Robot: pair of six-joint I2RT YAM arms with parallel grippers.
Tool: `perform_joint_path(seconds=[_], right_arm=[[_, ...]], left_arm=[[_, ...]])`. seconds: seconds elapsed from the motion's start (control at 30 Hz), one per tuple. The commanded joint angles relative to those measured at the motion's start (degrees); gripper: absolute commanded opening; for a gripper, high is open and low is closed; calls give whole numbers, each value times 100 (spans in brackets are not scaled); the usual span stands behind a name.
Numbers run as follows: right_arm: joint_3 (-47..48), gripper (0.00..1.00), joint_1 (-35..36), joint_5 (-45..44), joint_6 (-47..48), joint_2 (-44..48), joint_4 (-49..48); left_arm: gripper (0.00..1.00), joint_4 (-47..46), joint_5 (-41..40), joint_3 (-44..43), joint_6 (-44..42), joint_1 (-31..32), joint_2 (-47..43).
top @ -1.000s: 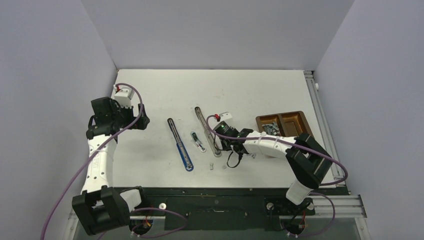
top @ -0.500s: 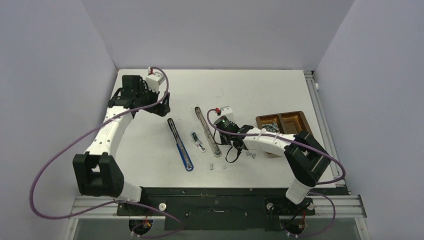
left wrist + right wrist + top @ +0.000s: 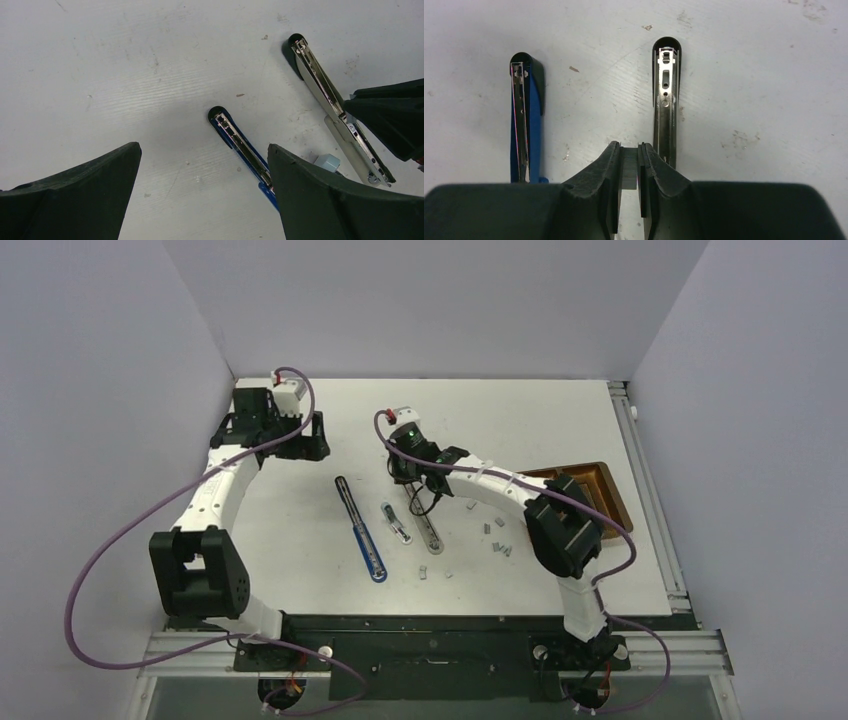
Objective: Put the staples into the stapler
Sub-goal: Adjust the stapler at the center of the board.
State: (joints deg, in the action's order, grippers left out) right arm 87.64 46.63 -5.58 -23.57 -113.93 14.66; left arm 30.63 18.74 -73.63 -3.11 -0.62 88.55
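Right fingers (image 3: 410, 480) (image 3: 630, 147): clenched on a small grey strip (image 3: 630, 165), pinched between the tips. It looks like a staple strip. The tips hang over the desk (image 3: 520, 420) in the gap between the two larger staplers, closer to the black one, and point toward the far edge.

Black stapler (image 3: 418, 508) (image 3: 666, 100) (image 3: 327, 97): opened out flat on the desk, metal channel up. It lies just right of the right fingers in the right wrist view.

Blue stapler (image 3: 362, 532) (image 3: 526, 115) (image 3: 240, 147): also opened flat, roughly parallel to the black one and to its left.

Small pale stapler (image 3: 327, 161): on the desk between the two larger staplers.

Left fingers (image 3: 312, 435) (image 3: 202, 150): spread wide and holding nothing. They hover above bare desk beyond the far end of the blue stapler.

Staples (image 3: 496, 538): loose bits are scattered on the desk right of the black stapler, and two more bits lie near its near end. More sit in the brown tray (image 3: 603, 478) at the right, which the right arm partly hides.
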Motion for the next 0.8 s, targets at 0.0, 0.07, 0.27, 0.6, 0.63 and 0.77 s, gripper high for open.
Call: perform_joint_path(seconds=[0.0,0.07,0.27,0.6,0.63,0.77], right_arm=[[619,9,114,267,80,-430,3],[792,9,142,262,85,-611,-7],[1194,9,161,359,42,-1103,-12],[1759,9,110,160,-103,-1751,100],[1785,9,95,89,-122,-1794,112],[1686,9,84,-317,-189,-1794,74]], left_arm=[[96,-246,-89,38,91,-195,-431],[96,-240,-105,87,49,-238,-501],[96,-335,-76,314,-17,-280,-740],[96,-406,-74,538,-147,-289,-966],[96,-409,-75,550,-153,-289,-989],[96,-426,-68,612,-181,-305,-1032]])
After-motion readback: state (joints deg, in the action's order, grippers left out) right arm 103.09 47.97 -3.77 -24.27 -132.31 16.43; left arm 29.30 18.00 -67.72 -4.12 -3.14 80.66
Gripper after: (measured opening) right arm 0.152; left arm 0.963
